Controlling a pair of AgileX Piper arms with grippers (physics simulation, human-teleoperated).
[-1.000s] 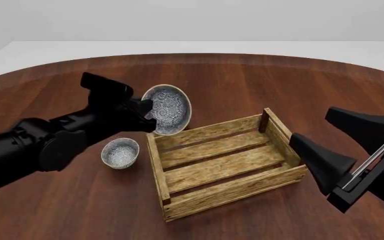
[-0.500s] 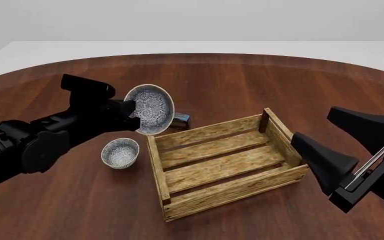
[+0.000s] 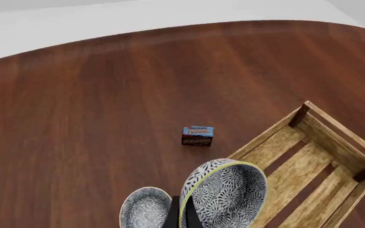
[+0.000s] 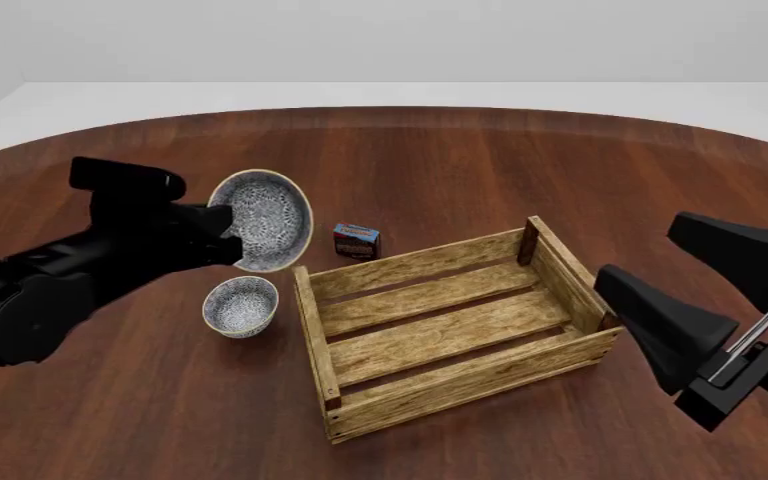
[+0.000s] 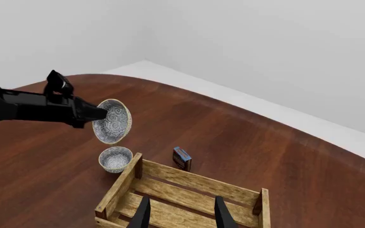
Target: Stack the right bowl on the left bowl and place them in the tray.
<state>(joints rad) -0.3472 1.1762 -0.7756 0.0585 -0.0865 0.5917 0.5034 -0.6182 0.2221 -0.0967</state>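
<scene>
1. Two bowls are out on the bench (image 4: 518, 160), and neither is in the tray (image 4: 451, 330) yet, so by my judgement the task is only partly under way: one bowl is lifted, the stacking and the placing are both left to do.
2. The left gripper (image 4: 231, 232) is clamped on the rim of the right bowl (image 4: 264, 220), holding it in the air, tipped steeply so its inside faces toward the tray; it hangs above and slightly behind the left bowl (image 4: 241, 305).
3. The left bowl sits upright on the bench, just beside the tray's left end and apart from it; in the left wrist view the two bowls (image 3: 224, 194) (image 3: 146, 209) appear side by side, the held one nearer the camera.
4. The right gripper (image 4: 718, 310) hangs near the tray's right end, its fingers spread wide with nothing between them.
5. Both bowls look alike: small, round, whitish-grey, with a fine blue speckled pattern inside; the held one shows a pale yellowish rim edge in the left wrist view.
6. The tray is a light-wood slatted crate with low sides and darker corner posts, holding nothing.
7. A small dark box (image 4: 356, 241) stands on the bench just behind the tray, clear of both bowls.
</scene>
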